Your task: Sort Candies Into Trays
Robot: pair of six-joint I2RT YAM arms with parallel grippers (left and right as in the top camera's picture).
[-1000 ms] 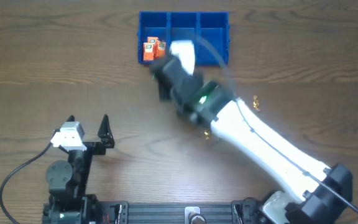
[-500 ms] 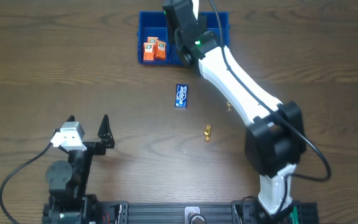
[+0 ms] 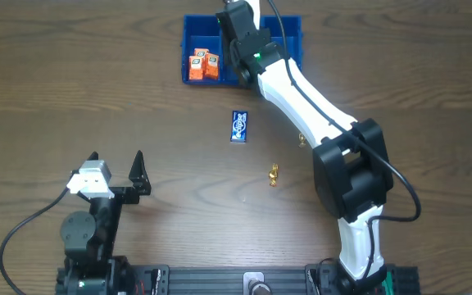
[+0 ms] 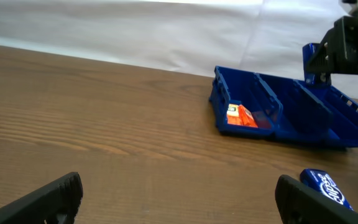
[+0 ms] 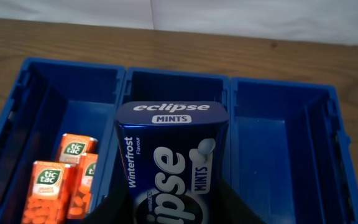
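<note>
One second carries the right end effector [image 3: 236, 18] from the near rim of the blue tray [image 5: 284, 143] to above it, at the far edge of the table [image 3: 72, 98], fingers clamped on a blue mint tin [image 5: 169, 162] over the bare middle compartment [image 5: 178, 87] (orange boxes [image 3: 202, 65] occupy the left one). Release looks next; divider walls [image 5: 230, 124] stand close either side. A second blue tin [image 3: 238, 125] and two gold candies [image 3: 274, 174] lie mid-table with open wood around. The left end effector [image 3: 116, 157] sits spread wide, empty, toward the near edge.
</note>
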